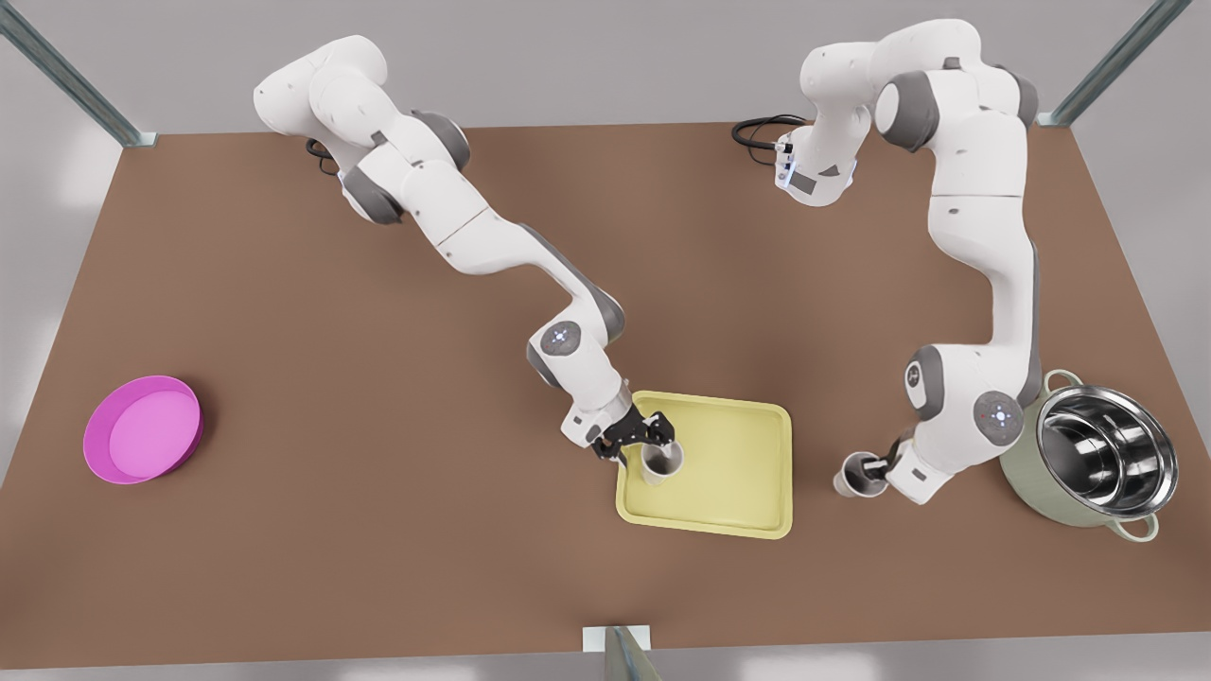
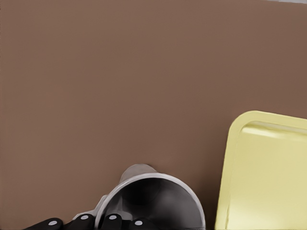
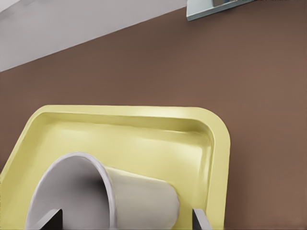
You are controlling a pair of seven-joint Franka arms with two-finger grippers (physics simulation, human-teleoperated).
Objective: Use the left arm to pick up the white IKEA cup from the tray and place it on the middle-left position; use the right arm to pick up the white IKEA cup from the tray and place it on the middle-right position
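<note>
Right end effector point(image 1: 651, 437) spread, straddling the upright cup point(image 1: 662, 461) on the tray point(image 1: 747, 515); closing likely next. Left end effector point(image 1: 872, 470) pinches the second cup point(image 1: 851, 482) at the tabletop point(image 1: 378, 473), beside the tray.

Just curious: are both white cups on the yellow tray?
No, one cup sits within the tray, but the other cup is outside its rim.

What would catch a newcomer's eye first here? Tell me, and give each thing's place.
The pale yellow tray at the table's front centre stands out, with the right gripper down at a white cup in the tray's corner. On the front view's right, the left gripper holds a second white cup over bare table beside the tray. A shiny steel pot on the far right and a magenta plate on the far left frame the scene.
</note>
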